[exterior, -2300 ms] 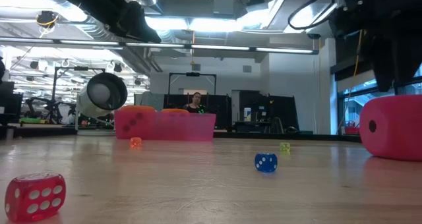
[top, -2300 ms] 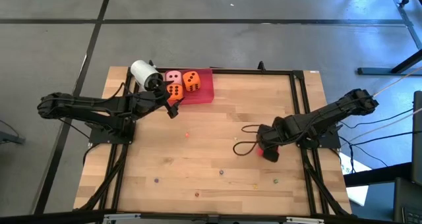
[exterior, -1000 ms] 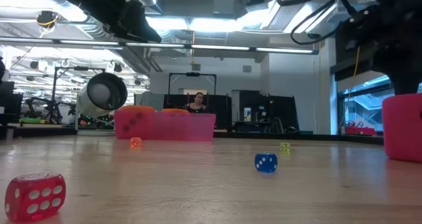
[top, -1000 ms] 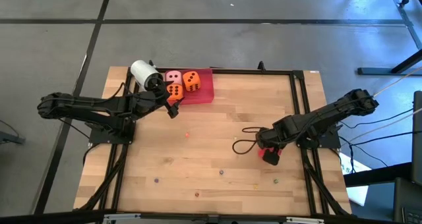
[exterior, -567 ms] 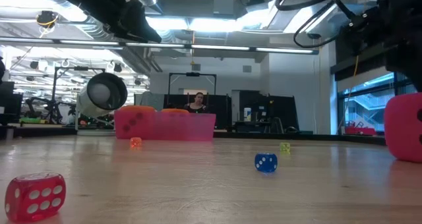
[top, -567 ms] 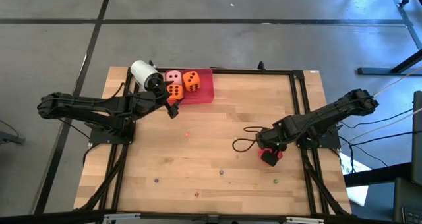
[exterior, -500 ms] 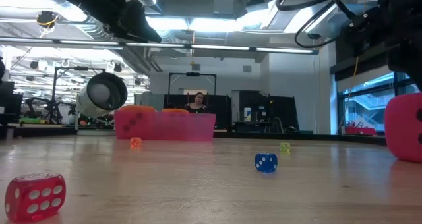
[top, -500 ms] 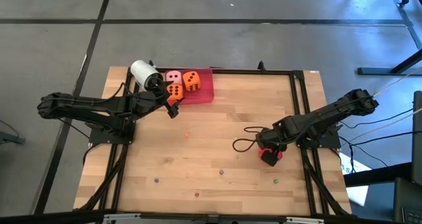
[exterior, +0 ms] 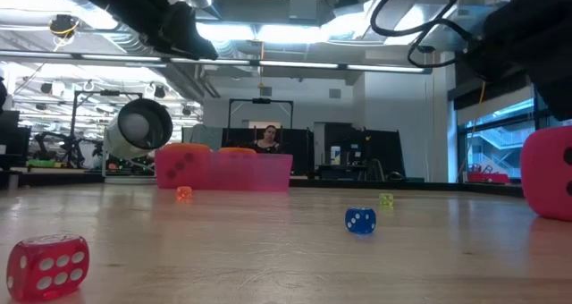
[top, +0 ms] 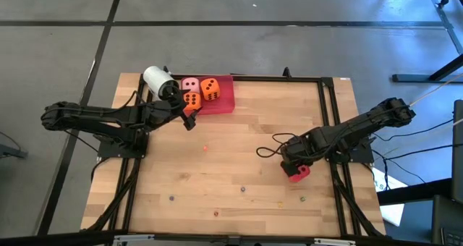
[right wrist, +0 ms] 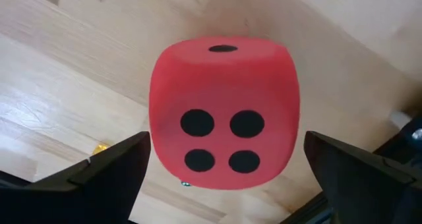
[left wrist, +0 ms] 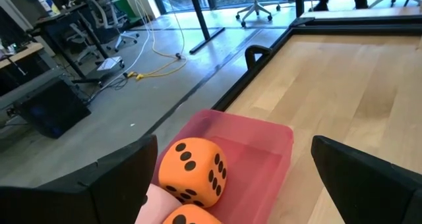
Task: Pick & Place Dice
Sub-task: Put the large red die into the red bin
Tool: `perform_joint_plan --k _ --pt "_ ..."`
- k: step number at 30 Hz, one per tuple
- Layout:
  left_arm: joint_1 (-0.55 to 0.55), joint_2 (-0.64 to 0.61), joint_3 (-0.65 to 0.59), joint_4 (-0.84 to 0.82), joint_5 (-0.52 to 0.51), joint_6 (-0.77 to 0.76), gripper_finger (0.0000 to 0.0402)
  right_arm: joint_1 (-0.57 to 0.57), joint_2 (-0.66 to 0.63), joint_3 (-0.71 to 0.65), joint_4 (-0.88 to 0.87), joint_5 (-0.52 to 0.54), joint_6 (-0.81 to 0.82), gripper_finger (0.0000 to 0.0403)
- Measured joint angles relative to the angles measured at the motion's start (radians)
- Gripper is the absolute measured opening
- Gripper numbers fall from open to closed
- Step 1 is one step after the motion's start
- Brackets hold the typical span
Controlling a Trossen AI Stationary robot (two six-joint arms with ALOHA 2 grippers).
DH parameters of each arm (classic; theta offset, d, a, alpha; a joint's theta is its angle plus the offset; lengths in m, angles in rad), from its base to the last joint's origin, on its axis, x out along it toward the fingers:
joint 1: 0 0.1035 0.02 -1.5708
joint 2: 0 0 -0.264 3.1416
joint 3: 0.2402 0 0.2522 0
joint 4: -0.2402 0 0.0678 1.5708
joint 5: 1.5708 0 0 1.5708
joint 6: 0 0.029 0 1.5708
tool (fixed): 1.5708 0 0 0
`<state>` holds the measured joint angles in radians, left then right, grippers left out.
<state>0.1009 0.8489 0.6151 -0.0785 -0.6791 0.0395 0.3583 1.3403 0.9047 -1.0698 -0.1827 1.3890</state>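
Three dice [top: 197, 91] already sit in the pink tray [top: 224, 100] at upper left, so I'm parking the left gripper [top: 189, 120] beside it, fingers spread and empty. Last red die [top: 298, 171] sits lower right on the table [top: 239, 152], right gripper [right wrist: 224, 165] splayed wide around it but not clamped, lined up for the grab I reckon.

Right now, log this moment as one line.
right gripper: open over red die | left gripper: open by tray | three dice in tray
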Motion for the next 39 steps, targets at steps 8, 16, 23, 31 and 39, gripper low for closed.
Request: perform_joint_plan --k 8,16,23,31,39 --pt "0.0 0.0 0.0 -0.008 0.0 0.0 0.0396 0.039 0.0 0.0 0.0 0.008 0.068 0.04" --pt "0.0 0.0 0.0 -0.008 0.0 0.0 0.0396 0.058 0.0 0.0 0.013 0.033 0.095 0.04" --pt "0.0 0.0 0.0 -0.008 0.0 0.0 0.0396 0.073 0.0 0.0 0.014 0.034 0.093 0.04" --pt "0.0 0.0 0.0 -0.008 0.0 0.0 0.0396 0.078 0.072 0.002 0.02 0.007 0.057 0.04" --pt "0.0 0.0 0.0 -0.008 0.0 -0.003 0.0396 0.078 0.134 0.004 0.032 0.01 0.043 0.0401"
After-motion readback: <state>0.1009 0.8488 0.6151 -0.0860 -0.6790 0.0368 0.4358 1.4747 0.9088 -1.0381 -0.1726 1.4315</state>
